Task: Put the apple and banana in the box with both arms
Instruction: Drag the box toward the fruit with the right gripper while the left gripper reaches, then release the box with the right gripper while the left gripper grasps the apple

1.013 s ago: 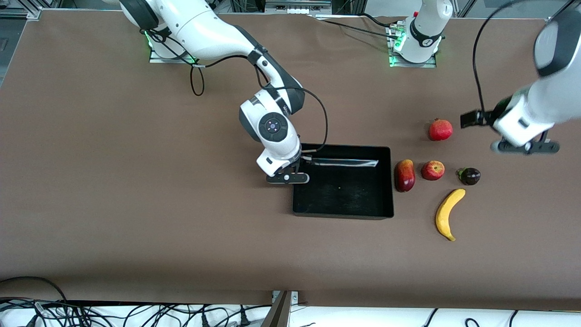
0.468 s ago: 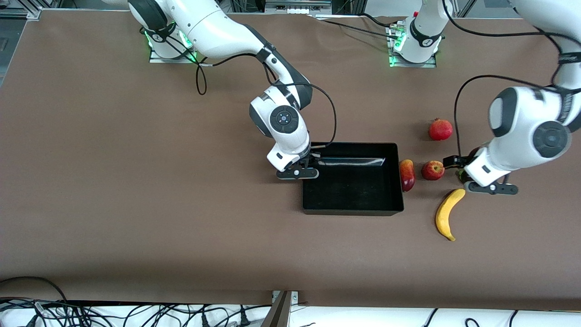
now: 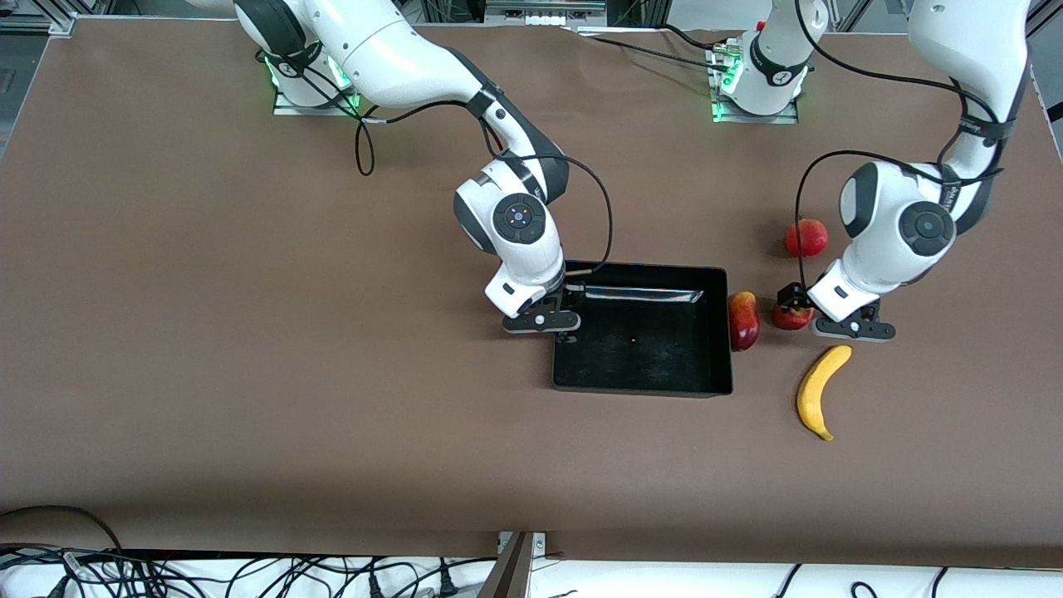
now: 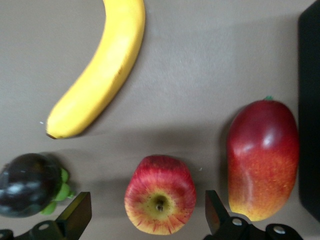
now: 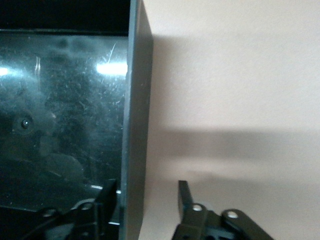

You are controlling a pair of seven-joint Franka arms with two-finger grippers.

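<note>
The apple (image 3: 789, 316) lies on the table between a mango-like fruit and my left gripper (image 3: 854, 331). In the left wrist view the apple (image 4: 160, 200) sits between the open fingers (image 4: 77, 217) of the left gripper (image 4: 147, 200), touching neither. The banana (image 3: 820, 390) lies nearer the front camera than the apple and shows in the left wrist view (image 4: 100, 75). My right gripper (image 3: 540, 321) is open astride the box's (image 3: 644, 389) end wall (image 5: 137, 100). In the right wrist view, the right gripper (image 5: 146, 185) has one finger against the wall inside and the other apart outside.
A red-and-yellow mango-like fruit (image 3: 743, 321) lies against the box's wall beside the apple. A pomegranate (image 3: 807, 237) lies farther from the front camera than the apple. A dark purple fruit (image 4: 25, 185) lies beside the apple, hidden under the left gripper in the front view.
The box slid toward the left arm's end with the right gripper, up against the mango-like fruit. The left arm swung in and came down over the apple.
</note>
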